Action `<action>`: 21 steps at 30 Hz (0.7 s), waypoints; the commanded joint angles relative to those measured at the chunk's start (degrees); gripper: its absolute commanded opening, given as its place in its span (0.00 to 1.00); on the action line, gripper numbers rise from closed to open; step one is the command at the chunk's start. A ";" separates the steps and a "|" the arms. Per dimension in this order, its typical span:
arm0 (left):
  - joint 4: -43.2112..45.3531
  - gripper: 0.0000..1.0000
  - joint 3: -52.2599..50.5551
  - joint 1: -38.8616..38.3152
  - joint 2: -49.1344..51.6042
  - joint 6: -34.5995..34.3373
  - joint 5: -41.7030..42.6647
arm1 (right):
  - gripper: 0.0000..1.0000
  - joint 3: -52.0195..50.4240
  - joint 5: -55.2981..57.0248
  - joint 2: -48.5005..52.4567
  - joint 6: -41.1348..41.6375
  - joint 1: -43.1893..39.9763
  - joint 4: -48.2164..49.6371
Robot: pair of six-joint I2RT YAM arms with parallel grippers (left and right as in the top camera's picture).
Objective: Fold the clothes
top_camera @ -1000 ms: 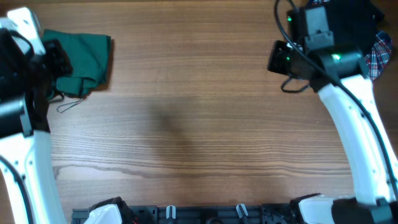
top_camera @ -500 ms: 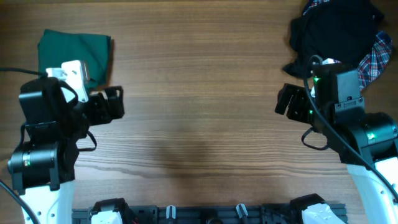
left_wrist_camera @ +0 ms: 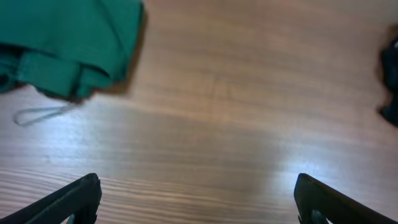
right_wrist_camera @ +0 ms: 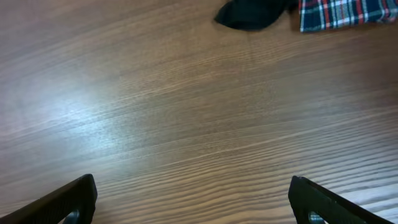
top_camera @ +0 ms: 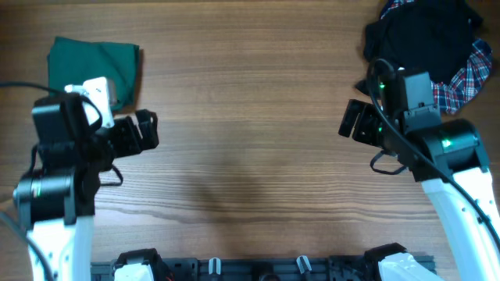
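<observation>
The clothes, a dark green garment, lie folded in a compact block at the table's far left. In the left wrist view the green garment fills the upper left corner, and a thin drawstring loop trails out onto the wood below it. My left gripper hovers just right of and nearer than the garment. It is open, with only bare wood between the fingers. My right gripper is open over bare wood on the right side, holding nothing.
A heap of black fabric with a red-blue-white plaid garment lies at the far right corner, behind my right arm. Its edge shows in the right wrist view as black cloth and plaid. A mounting rail runs along the front edge.
Both arms have drawn back from the far corners toward the middle of the table, and both grippers have opened. The green garment stays at the far left and now shows folded.
</observation>
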 commanded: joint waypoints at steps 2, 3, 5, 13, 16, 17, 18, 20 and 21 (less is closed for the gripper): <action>0.83 1.00 -2.45 -0.22 -18.16 0.50 -1.60 | 1.00 -0.48 -0.46 2.60 0.59 0.17 0.13; 1.88 1.00 -4.48 0.04 -22.16 0.48 -1.57 | 1.00 -0.48 -0.46 2.97 0.57 0.17 0.15; 3.82 1.00 -10.78 0.96 -31.28 0.48 -1.55 | 1.00 -0.48 -0.46 3.91 0.59 0.17 0.15; 22.12 1.00 -39.89 2.08 -48.72 -3.10 6.19 | 1.00 -0.48 -0.46 6.12 0.59 0.17 0.17; 31.47 1.00 -48.35 2.08 -50.97 -6.08 9.84 | 1.00 -0.48 -0.46 6.29 0.59 0.17 0.17; 33.44 1.00 -50.60 2.08 -51.98 -7.30 10.14 | 1.00 -0.48 -0.46 6.29 0.59 0.17 0.17; 34.60 1.00 -52.30 2.08 -52.92 -8.48 10.14 | 1.00 -0.48 -0.46 6.29 0.59 0.17 0.17; 35.74 1.00 -55.34 2.08 -55.19 -9.81 10.14 | 1.00 -0.48 -0.46 6.29 0.59 0.17 0.17; 35.78 1.00 -57.02 2.08 -56.74 -9.81 10.14 | 1.00 -0.48 -0.46 6.29 0.59 0.17 0.20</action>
